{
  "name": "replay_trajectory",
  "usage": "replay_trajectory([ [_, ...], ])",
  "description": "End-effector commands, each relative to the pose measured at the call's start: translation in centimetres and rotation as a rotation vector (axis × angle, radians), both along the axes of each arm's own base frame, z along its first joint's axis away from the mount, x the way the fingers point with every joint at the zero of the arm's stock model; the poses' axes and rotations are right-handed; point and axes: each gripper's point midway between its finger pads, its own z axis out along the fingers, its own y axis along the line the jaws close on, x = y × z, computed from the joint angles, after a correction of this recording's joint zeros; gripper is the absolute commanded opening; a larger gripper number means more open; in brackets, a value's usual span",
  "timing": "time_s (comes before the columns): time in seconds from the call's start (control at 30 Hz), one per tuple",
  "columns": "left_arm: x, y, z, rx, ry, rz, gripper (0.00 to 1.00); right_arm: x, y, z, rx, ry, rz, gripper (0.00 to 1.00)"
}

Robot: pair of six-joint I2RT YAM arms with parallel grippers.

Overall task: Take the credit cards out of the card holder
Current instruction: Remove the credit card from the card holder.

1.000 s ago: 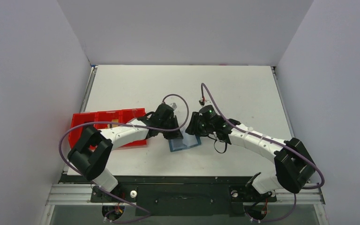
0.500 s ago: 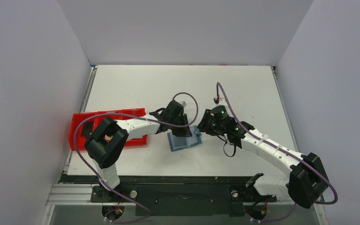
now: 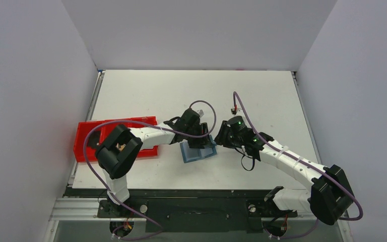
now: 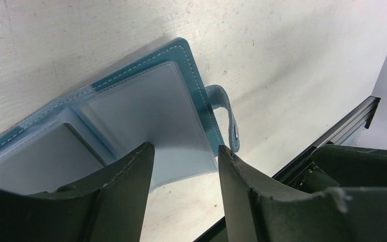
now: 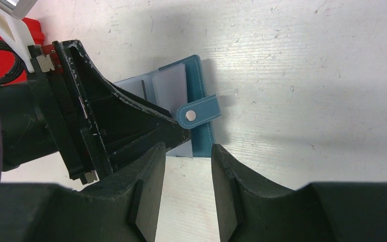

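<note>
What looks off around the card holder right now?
Nothing damaged or spilled. The card holder lies open, skewed to the table edge, its snap tab curling up loose. The left gripper hangs open above its clear sleeves.

left gripper (image 4: 185, 149) jaws parted, right gripper (image 5: 188, 151) drawn rightward

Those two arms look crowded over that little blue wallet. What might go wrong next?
1. The left fingers and right fingers sit very close by the card holder, so they might bump.
2. Neither grips the holder; it lies open and loose on the table and could slide when a card is pulled.
</note>
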Motion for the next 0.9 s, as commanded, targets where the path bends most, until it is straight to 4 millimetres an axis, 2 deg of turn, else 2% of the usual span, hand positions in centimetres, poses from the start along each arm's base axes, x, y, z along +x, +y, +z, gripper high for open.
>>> replay_trajectory([
  [0.0,1.1,-1.9,3.9,-0.107,-0.082,-0.027,0.48,0.8,-0.3,1.3,0.008,-0.05,-0.019,0.36],
  [0.2,1.2,-1.2,4.6,-0.096,-0.094,-0.008,0.49,0.9,0.2,1.9,0.018,-0.056,-0.003,0.35],
  [0.37,2.3,1.2,5.5,-0.052,-0.131,0.059,0.47,0.9,0.9,2.3,0.029,-0.056,0.033,0.35],
  [0.53,3.0,3.5,5.8,-0.026,-0.141,0.104,0.38,0.9,2.1,3.2,0.033,-0.074,0.07,0.35],
  [0.67,3.7,6.1,5.6,0.013,-0.143,0.171,0.34,0.6,4.4,3.4,0.013,-0.073,0.141,0.36],
  [0.7,3.5,7.0,5.0,0.035,-0.128,0.185,0.33,0.2,5.2,2.6,-0.007,-0.055,0.174,0.36],
  [0.73,3.9,8.0,5.3,0.045,-0.14,0.216,0.33,0.0,6.2,2.9,-0.006,-0.059,0.202,0.36],
  [0.77,3.5,9.0,5.1,0.062,-0.132,0.231,0.33,-0.1,6.7,1.9,-0.03,-0.039,0.218,0.36],
  [0.8,3.9,10.1,4.9,0.076,-0.131,0.26,0.33,-0.2,7.6,2.0,-0.03,-0.041,0.239,0.37],
  [0.83,3.4,11.0,4.7,0.085,-0.126,0.271,0.33,-0.2,8.1,0.9,-0.052,-0.02,0.251,0.38],
  [0.87,3.5,12.1,4.5,0.093,-0.12,0.293,0.33,-0.1,8.6,0.7,-0.055,-0.021,0.264,0.38],
])
